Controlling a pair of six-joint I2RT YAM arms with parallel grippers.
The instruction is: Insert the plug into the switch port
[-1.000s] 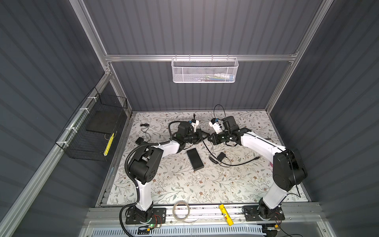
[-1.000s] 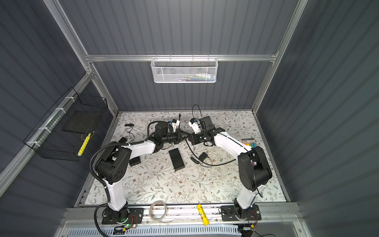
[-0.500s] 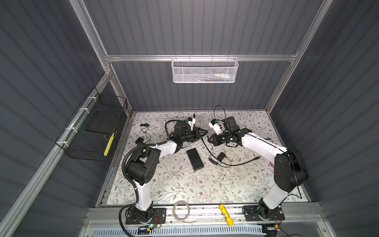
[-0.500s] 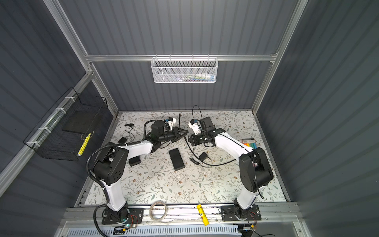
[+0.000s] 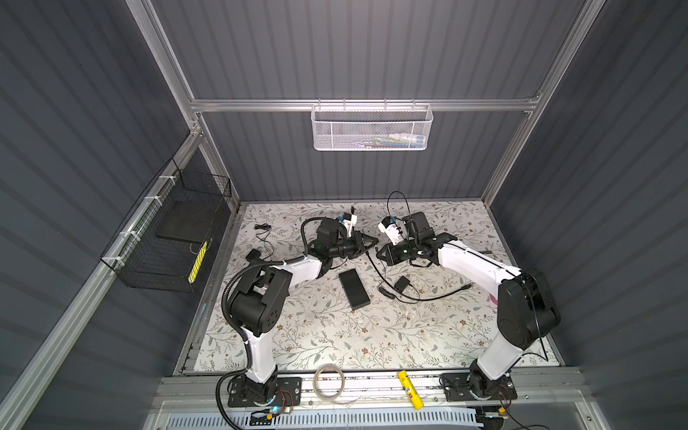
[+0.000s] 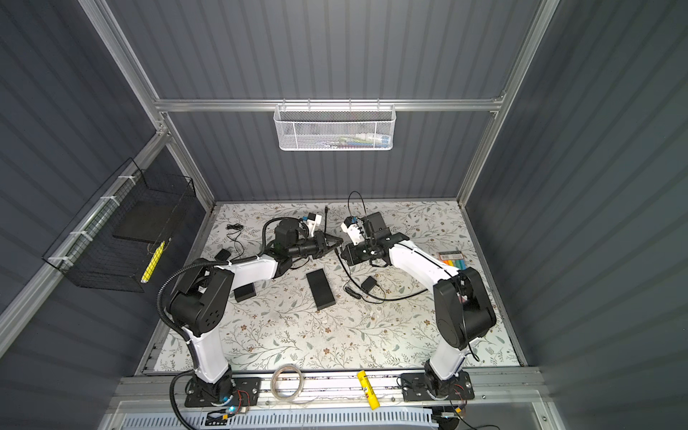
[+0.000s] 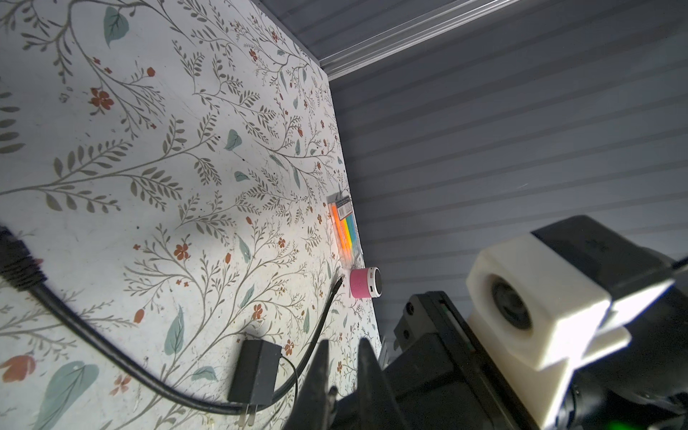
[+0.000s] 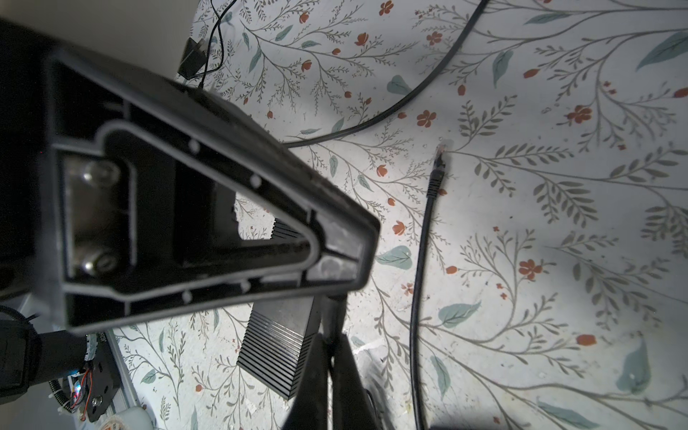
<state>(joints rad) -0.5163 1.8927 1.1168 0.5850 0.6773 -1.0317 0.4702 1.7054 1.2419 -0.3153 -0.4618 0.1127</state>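
Note:
The switch (image 5: pixel 353 289), a flat black box with a ribbed end (image 8: pixel 277 335), lies free in the middle of the mat. Both grippers hover tip to tip behind it. My right gripper (image 5: pixel 379 255) (image 8: pixel 331 337) is shut on a black cable that runs up behind the left finger (image 8: pixel 223 208), which hides the cable's end. My left gripper (image 5: pixel 375 242) (image 7: pixel 343 340) has its fingers a narrow gap apart, and the mat shows between the tips. A clear plug (image 8: pixel 440 152) on a black cable lies on the mat beyond the grippers.
A black adapter (image 5: pixel 403 284) (image 7: pixel 253 372) with a thin wire lies right of the switch. A cable (image 5: pixel 439 296) trails right toward a pink speaker (image 7: pixel 363 283) and a marker pack (image 6: pixel 452 260). A black block (image 6: pixel 244 292) sits by the left arm. A tape roll (image 5: pixel 329 381) rests on the front rail.
The left wrist shifted slightly to the left, then held. Its fingers have moved slightly apart. The right arm has stayed put, still shut.

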